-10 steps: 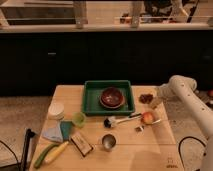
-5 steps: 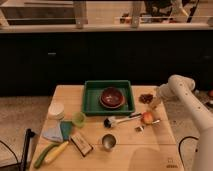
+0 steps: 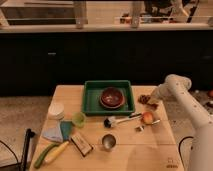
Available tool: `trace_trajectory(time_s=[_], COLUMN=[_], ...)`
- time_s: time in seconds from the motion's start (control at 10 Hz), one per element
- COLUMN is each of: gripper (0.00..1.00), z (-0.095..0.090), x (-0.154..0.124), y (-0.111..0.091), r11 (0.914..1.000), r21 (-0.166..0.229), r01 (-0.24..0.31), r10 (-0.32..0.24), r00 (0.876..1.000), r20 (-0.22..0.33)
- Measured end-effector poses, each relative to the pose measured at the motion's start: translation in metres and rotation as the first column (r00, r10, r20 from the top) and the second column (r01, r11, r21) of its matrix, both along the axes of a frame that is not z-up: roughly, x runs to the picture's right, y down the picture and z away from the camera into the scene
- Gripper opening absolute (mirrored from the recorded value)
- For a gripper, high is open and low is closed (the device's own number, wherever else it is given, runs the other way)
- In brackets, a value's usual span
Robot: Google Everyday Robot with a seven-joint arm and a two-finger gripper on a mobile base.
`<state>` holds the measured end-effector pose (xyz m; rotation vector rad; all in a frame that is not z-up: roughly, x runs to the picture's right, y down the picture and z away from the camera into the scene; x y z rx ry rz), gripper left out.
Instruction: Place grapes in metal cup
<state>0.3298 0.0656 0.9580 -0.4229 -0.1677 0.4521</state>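
Note:
The grapes are a small dark red-brown lumpy bunch on the wooden table, just right of the green tray. My gripper is at the end of the white arm, right down at the grapes on their right side. The metal cup is small, round and grey with a dark inside; it stands near the table's front middle, well left and forward of the gripper.
A green tray holds a dark red-brown bowl. An orange-red round fruit, a brush, a light green cup, a white cup, a banana and a snack bar lie about.
The arm has shifted slightly left and down, bringing the gripper closer onto the grapes. The grapes have shifted a little; the other objects on the table have not moved.

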Motion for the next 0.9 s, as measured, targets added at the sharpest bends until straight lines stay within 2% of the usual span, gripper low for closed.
trace_trajectory(time_s=[0.2, 0.9], gripper=[0.02, 0.00], z=[0.0014, -0.0047], x=[0.0018, 0.0090], y=[0.0032, 0.0091], r11=[1.0000, 0.9993], r21=[-0.006, -0.017], r01=[-0.001, 0.035], r10=[0.001, -0.034], r00=[1.000, 0.999], r20=[0.003, 0.014])
